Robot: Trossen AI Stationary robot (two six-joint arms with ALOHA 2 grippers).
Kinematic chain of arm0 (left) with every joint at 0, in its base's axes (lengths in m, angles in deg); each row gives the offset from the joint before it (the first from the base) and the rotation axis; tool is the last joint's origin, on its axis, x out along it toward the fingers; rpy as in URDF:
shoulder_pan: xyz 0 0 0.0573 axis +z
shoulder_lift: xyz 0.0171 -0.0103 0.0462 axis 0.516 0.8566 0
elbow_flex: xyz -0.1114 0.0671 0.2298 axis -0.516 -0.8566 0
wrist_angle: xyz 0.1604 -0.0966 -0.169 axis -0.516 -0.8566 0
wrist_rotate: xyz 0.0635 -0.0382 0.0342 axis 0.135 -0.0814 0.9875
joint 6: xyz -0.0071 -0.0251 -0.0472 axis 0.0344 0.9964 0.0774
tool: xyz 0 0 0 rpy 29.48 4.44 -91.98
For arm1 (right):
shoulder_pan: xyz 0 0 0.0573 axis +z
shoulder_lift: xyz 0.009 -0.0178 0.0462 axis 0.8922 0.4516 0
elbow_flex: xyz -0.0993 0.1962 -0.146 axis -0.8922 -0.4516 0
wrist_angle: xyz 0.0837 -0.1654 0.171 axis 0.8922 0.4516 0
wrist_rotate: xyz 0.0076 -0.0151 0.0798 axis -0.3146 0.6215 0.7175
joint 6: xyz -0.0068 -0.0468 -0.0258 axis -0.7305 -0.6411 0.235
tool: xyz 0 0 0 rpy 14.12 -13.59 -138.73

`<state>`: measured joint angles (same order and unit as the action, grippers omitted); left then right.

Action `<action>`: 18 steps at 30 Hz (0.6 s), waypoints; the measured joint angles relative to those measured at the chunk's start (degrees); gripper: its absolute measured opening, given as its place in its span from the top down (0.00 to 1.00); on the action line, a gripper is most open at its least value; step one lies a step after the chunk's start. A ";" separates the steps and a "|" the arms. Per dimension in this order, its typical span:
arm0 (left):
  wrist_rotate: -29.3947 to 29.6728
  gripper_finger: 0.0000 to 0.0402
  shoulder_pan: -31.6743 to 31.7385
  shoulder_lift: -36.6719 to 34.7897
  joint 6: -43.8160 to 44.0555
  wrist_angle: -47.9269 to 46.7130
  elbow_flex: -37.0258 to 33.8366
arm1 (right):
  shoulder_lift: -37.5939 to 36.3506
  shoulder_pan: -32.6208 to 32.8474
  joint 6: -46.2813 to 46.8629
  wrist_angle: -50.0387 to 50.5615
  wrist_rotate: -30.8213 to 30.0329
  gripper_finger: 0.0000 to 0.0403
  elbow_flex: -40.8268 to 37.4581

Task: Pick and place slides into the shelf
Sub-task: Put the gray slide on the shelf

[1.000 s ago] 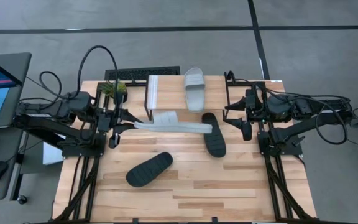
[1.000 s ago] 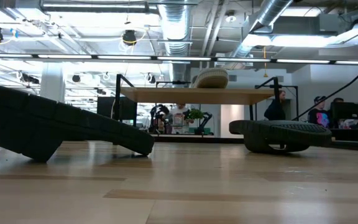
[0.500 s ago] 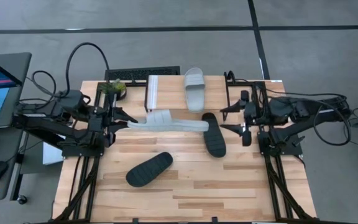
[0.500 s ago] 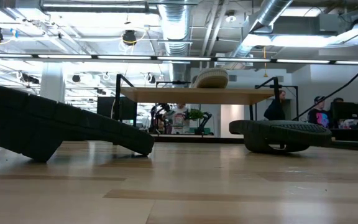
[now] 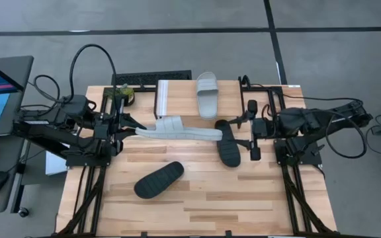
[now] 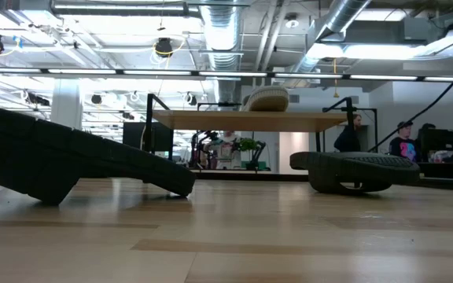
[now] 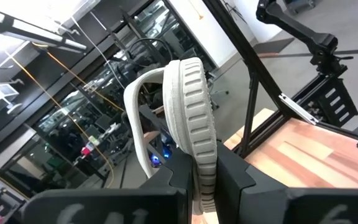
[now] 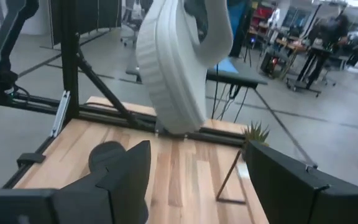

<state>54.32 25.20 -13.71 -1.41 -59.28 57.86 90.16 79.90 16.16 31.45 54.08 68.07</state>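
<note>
Pale wooden bench (image 5: pixel 197 198) under both arms: my left hand (image 5: pixel 132 127) pinches one end of a grey slide (image 5: pixel 180 130), hanging lengthwise just beside the shelf (image 5: pixel 164 97). It could twist loose. My right hand (image 5: pixel 251 132) gapes empty nearby.

A black slide (image 6: pixel 77 161) lies close to the camera on the wooden table (image 6: pixel 234 236), its far end resting on the boards. Farther back stands the shelf (image 6: pixel 250 120) with a light grey slide (image 6: pixel 267 99) on top. Another black slide (image 6: pixel 354 170) rests to its right, and people (image 6: pixel 403 141) show in the room behind.
</note>
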 joint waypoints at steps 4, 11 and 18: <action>-0.02 0.96 0.00 0.00 0.35 0.00 0.00 | 0.20 0.00 -2.72 -2.43 2.47 0.37 0.00; 0.00 0.96 0.02 0.02 0.38 -0.01 0.00 | 2.36 -0.16 -4.96 -6.63 5.73 0.37 0.13; 0.00 0.96 0.00 0.04 0.73 -0.01 0.00 | 3.23 -1.22 -4.97 -8.73 9.05 0.37 0.02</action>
<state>54.32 25.20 -13.66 -0.69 -59.29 57.86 93.40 78.69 11.19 22.72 63.13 68.10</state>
